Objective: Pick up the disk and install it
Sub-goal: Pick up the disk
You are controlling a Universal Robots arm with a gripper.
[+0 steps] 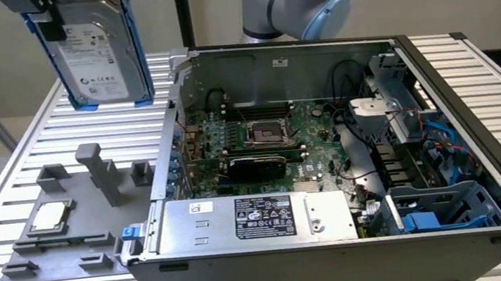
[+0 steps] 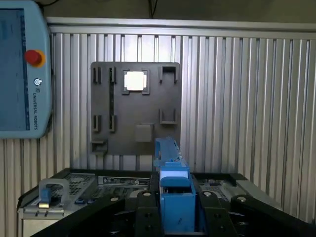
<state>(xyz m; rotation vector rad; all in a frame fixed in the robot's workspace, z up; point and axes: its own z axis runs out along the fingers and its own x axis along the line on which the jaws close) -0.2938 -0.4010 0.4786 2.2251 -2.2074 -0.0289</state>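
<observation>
The disk point(image 1: 98, 48), a silver-grey drive with a white label in a blue carrier, hangs upright in the air above the table's far corner on the exterior view's left. My gripper point(image 1: 51, 23) is shut on its upper end, beside the open computer case point(image 1: 279, 56). In the wrist view the disk's blue carrier point(image 2: 173, 187) sits edge-on between my black fingers point(image 2: 145, 212), with the gripper point(image 2: 175, 217) clamped around it and the case's top below.
A grey fixture plate point(image 1: 54, 234) with posts and a small square silver chip point(image 1: 49, 215) lies on the slatted table beside the case. Inside the case are a motherboard point(image 1: 259, 132), a silver box with a black label point(image 1: 259, 217) and blue drive bays point(image 1: 447, 206). A teach pendant point(image 2: 22, 69) rests beside the plate.
</observation>
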